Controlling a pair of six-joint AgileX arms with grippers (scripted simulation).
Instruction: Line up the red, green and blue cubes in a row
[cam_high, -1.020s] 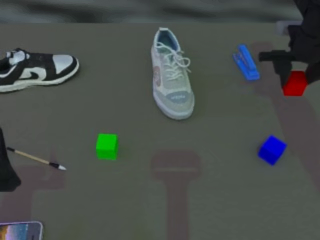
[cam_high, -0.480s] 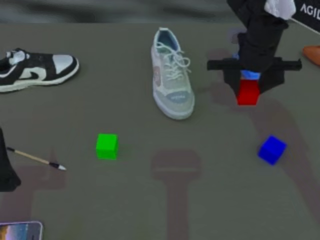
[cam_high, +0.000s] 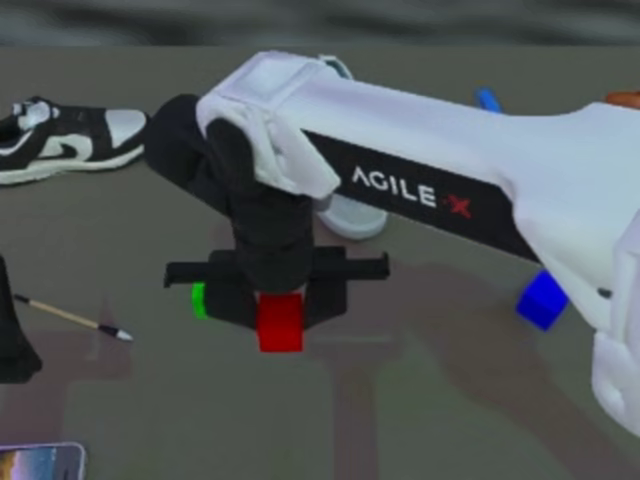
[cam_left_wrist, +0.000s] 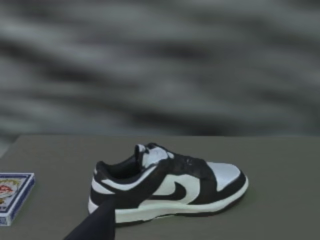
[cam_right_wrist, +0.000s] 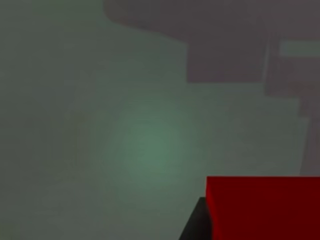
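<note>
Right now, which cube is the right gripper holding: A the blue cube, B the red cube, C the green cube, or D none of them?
B: in the top view the right gripper is shut on the red cube, close beside the mostly hidden green cube, while the blue cube sits apart on the table at the right.
</note>
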